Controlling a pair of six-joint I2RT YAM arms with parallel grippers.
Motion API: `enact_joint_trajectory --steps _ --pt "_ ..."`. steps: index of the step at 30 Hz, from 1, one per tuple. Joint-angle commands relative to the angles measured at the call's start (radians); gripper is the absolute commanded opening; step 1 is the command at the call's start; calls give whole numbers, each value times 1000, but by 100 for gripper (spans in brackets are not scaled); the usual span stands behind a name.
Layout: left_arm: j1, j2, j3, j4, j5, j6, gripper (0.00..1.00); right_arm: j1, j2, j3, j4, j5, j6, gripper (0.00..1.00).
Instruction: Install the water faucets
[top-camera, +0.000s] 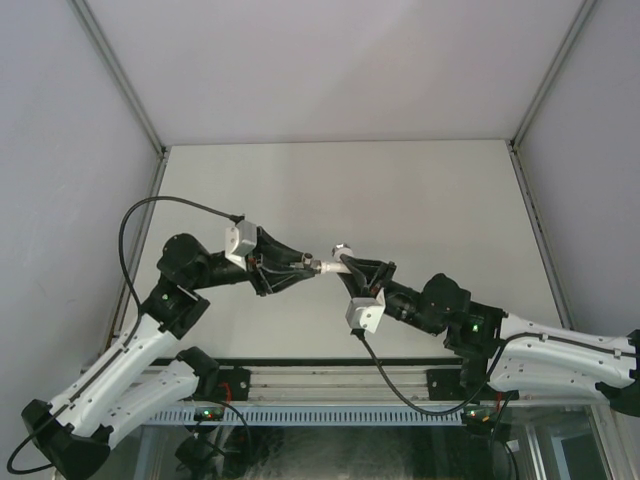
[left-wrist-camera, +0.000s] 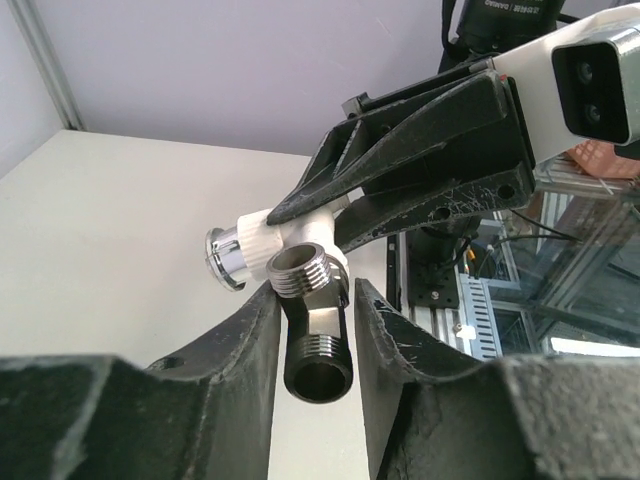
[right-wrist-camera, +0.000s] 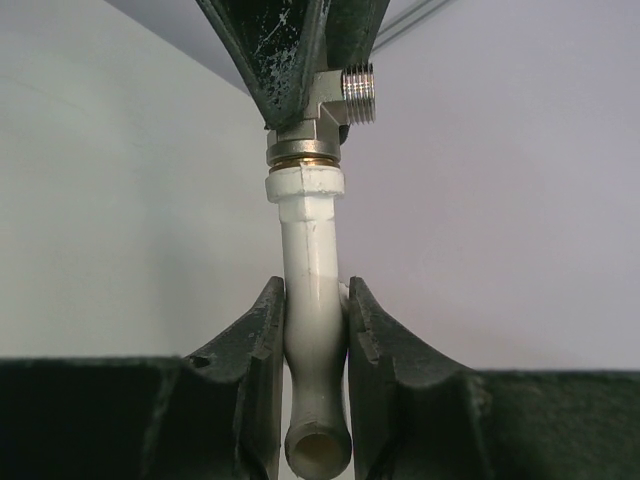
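From above, meeting point of the two parts tiny and half hidden behind fingertips. Left gripper (left-wrist-camera: 312, 300) opening around metal fitting (left-wrist-camera: 312, 345); right gripper (right-wrist-camera: 315, 300) closed tight on white elbow tap (right-wrist-camera: 312, 240). Tap collar touching fitting end-on, both held aloft over table (top-camera: 400, 190). Right wrist camera housing (left-wrist-camera: 590, 80) close behind.

Off-white matte table (top-camera: 400, 190); grey walls (top-camera: 330, 60) on three sides; black rail (top-camera: 330, 362) along near edge.

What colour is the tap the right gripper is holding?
The tap is white, joined to a silvery threaded fitting; clearest in the right wrist view.
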Motion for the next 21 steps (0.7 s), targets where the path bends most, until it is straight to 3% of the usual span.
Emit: enact_joint_trajectory --steps 1,9,15,17,21 --pt "-20 6 20 52 91 0 40 21 -8 10 68 26 -1 0" --pt "-21 43 37 44 89 -22 41 38 4 10 58 61 -27 0" --pt "-20 45 42 35 66 -27 31 53 21 10 47 101 -56 0" --pt "-20 49 44 34 71 -27 16 54 24 9 51 104 -48 0" --pt "-20 47 42 33 79 -28 1 54 21 10 53 100 -37 0"
